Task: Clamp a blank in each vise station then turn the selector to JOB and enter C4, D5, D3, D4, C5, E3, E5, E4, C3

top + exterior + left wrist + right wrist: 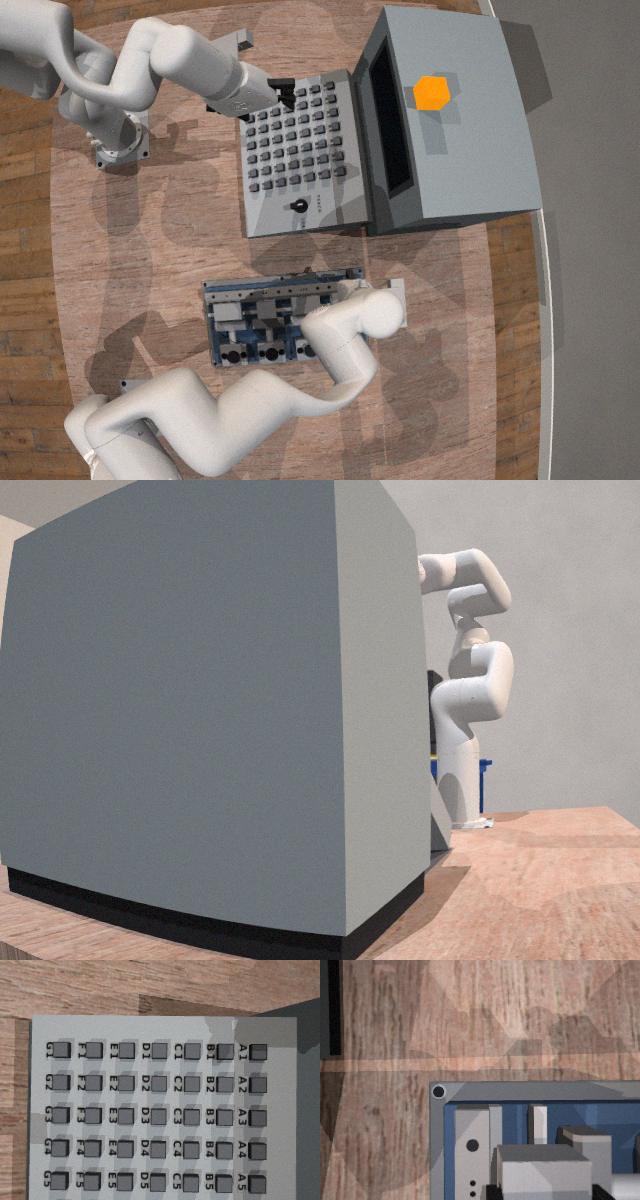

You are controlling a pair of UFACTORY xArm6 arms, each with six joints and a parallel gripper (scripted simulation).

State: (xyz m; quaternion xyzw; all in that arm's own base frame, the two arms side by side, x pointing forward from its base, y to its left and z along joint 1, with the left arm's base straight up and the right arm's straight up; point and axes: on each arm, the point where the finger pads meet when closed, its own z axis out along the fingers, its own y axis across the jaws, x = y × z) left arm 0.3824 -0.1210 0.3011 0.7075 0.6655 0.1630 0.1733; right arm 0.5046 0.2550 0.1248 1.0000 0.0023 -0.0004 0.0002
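Over to the keypad (330, 209) (165, 1027), with left gripper (288, 98) spread wide above the upper rows, pinching nothing. Across to the blue vise tray (209, 330) (436, 1150) on the desk (180, 222) (568, 872) (125, 985) (380, 1125), and there, pinching a grey block (545, 1175) above the corner station: right gripper (547, 1192). Hard to tell from here whether touching the station below. Along the tray, more grey blocks (227, 311) in a row, partly hidden by the arm. On top of the cabinet (475, 155) (180, 686), bright amber at the lamp (432, 93).
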